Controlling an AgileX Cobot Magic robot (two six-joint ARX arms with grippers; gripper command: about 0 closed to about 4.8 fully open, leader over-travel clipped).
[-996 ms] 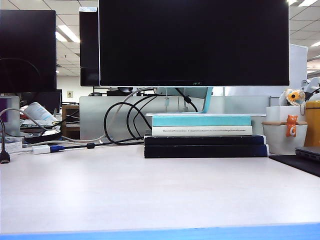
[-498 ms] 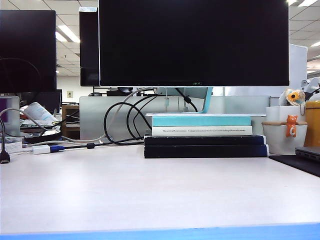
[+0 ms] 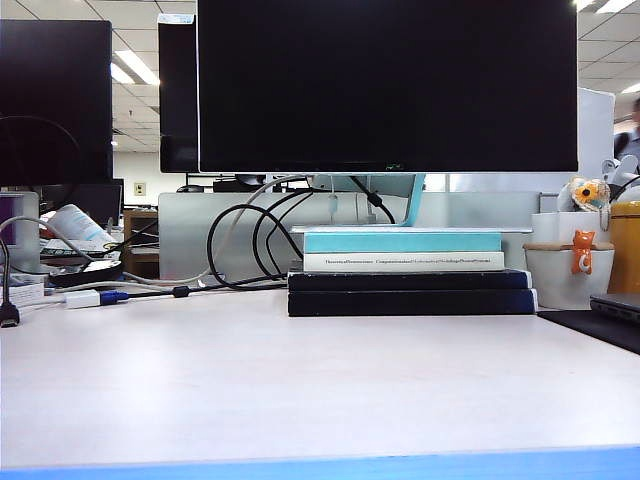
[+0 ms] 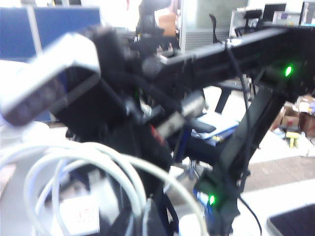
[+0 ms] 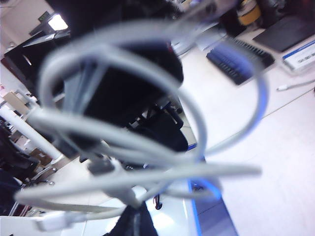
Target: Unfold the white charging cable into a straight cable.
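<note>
Looped white charging cable fills the right wrist view, several blurred coils crossing close to the lens, with a small white plug at about 7 o'clock. The right gripper, a dark shape at 6 o'clock beneath the tangle, is fully closed, apparently pinching the cord, though blur hides the contact. In the left wrist view more coils of the cable curl above the left gripper, likewise closed, seemingly on the cord. Beyond it, the other arm crosses the view, green lights glowing. The exterior view shows neither gripper nor cable: a pale desk, then stacked books under a dark monitor, black cables at 9 o'clock, a white cup at 3 o'clock.
</note>
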